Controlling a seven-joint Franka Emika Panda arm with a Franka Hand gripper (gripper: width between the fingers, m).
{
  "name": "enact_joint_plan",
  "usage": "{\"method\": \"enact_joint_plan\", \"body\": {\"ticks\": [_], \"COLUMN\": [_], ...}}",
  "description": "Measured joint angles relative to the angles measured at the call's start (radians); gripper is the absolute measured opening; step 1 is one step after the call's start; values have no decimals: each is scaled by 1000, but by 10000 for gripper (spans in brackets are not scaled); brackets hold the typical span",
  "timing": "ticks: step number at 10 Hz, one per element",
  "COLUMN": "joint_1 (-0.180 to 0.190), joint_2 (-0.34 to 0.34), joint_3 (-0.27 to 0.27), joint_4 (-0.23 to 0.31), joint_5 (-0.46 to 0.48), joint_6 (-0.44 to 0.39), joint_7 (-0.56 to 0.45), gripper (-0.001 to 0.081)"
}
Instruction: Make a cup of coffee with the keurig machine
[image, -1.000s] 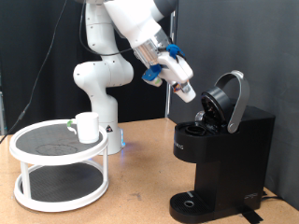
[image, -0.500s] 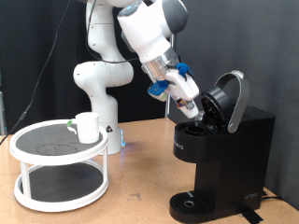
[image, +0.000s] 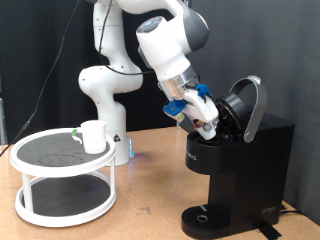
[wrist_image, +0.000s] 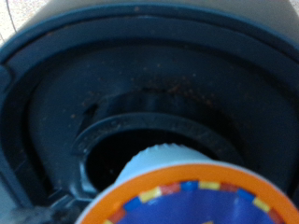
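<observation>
the keurig machine (image: 240, 165) stands at the exterior view's right on the wooden table (image: 150, 200), a black boxy body with its domed lid (image: 247, 105) hinged up and back, and a round drip tray (image: 205, 215) at its base. the white robot arm (image: 130, 60) reaches from the top centre down to the open brew chamber (wrist_image: 140, 112), which in the wrist view is a dark round well with stepped rings and specks of grounds on its wall. at the exterior view's left sits a white two-tier round stand (image: 62, 180) with dark mesh shelves. on its upper shelf, well apart from the machine, rests the cup (image: 93, 136), a plain white mug. the gripper (image: 207, 123) hangs just at the mouth of the chamber, under the raised lid; whether its fingers are apart or together i cannot tell. the wrist view shows a coffee pod (wrist_image: 182, 191) close to the lens, white ribbed side and orange-rimmed blue top, just over the well.
</observation>
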Motion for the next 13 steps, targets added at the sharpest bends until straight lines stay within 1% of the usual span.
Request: {"method": "enact_joint_plan", "body": {"ticks": [6, 7, 8, 9, 10, 11, 12, 13], "joint_1": [0, 0, 0, 0, 0, 0, 0, 0], "joint_2": [30, 34, 39, 42, 42, 42, 42, 40], "joint_3": [12, 12, 12, 12, 12, 12, 12, 12], "joint_4": [5, 4, 3, 5, 5, 5, 5, 5], "joint_5": [2, 2, 2, 5, 10, 18, 36, 68], "joint_6": [26, 27, 27, 28, 28, 28, 27, 23], "joint_7": [16, 16, 16, 16, 16, 12, -2, -29], "gripper": [396, 476, 476, 644, 707, 707, 728, 728]}}
